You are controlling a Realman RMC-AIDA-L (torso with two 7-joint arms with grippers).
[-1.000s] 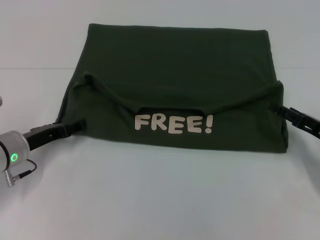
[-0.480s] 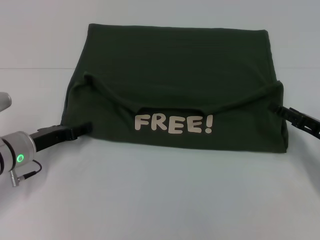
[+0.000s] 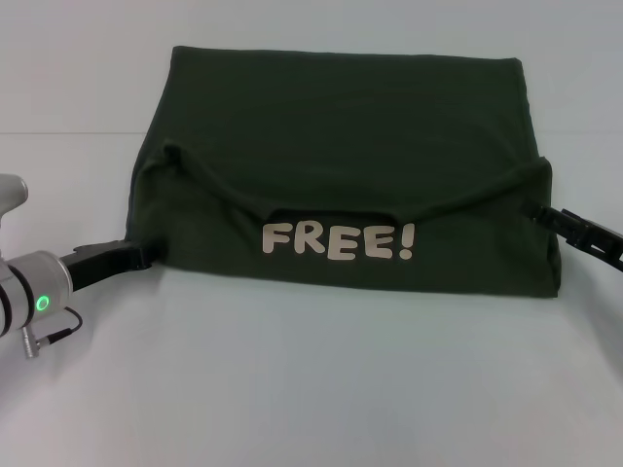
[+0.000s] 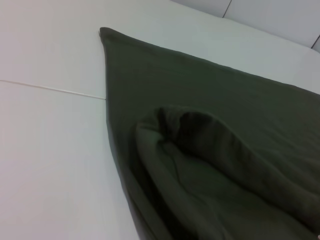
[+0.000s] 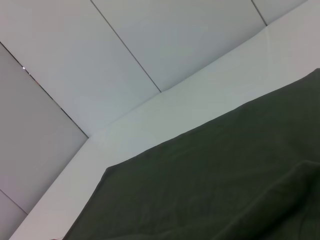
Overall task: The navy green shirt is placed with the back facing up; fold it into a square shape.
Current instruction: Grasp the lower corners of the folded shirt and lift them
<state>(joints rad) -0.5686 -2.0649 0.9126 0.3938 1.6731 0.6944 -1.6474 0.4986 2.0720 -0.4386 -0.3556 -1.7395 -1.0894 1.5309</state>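
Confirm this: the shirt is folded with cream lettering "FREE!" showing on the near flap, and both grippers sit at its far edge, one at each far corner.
Not quite. In the head view the left gripper and right gripper sit at the sides of the navy green shirt, beside the near flap, not at the far corners. The "FREE!" lettering does show on the near flap.

shirt [image 3: 341, 126]: dark olive green | lettering "FREE!" [image 3: 338, 241]: cream | worktop [image 3: 311, 389]: plain white
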